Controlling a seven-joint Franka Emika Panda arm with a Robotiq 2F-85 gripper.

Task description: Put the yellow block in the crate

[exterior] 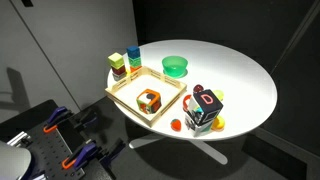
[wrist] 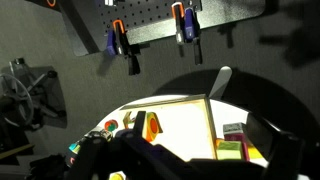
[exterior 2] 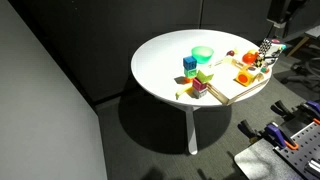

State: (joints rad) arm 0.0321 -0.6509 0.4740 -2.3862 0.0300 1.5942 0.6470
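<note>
The yellow block [exterior: 117,62] sat in a stack on the white table [exterior: 245,85], outside the crate [exterior: 127,103] and just beside its far rim. It was packed in a tight cluster with a blue block [exterior: 133,52], a green block [exterior: 133,66] and a red block [exterior: 121,74]; it sat on the red block, and the blue block sat on the green one. Inside the crate lay only an orange-and-black cube [exterior: 150,100]. A green bowl [exterior: 175,67] stood near the crate's far corner, and a lettered cube [exterior: 205,108] stood on the crate's other side. In the wrist view the gripper [wrist: 190,160] hung high above the table, well apart from the blocks. Its fingers were only dark blurs at the lower edge, but they stood wide open, and nothing showed between them
</note>
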